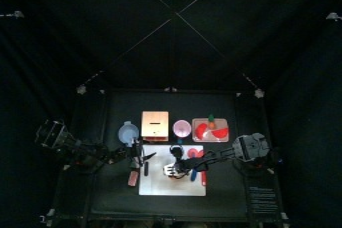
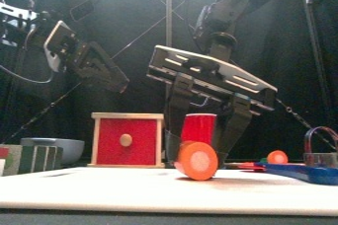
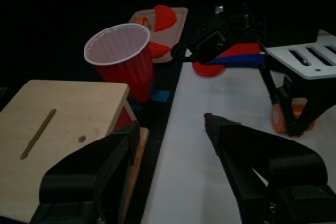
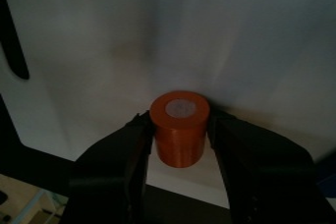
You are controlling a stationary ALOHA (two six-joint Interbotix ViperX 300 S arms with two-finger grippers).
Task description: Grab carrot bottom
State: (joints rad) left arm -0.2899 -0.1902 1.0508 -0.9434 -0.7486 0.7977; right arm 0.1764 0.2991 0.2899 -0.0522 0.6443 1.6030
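The carrot piece (image 4: 179, 130) is a short orange cylinder lying on the white mat (image 4: 197, 31). My right gripper (image 4: 182, 120) straddles it with one jaw against each side, shut on it, while it still rests on the mat. In the front view the carrot piece (image 2: 199, 160) shows its cut face between the same jaws. It also shows in the left wrist view (image 3: 210, 68), under the right gripper. My left gripper (image 3: 178, 140) is open and empty above the mat's left side, beside the wooden box (image 3: 59, 140).
A red cup (image 2: 199, 128) and the red-fronted box (image 2: 126, 138) stand behind the carrot. A tray (image 1: 210, 129) of red pieces is at the back right. A blue tool (image 2: 310, 170) and a tomato (image 2: 276, 157) lie to the right. A bowl (image 1: 128, 132) is at the left.
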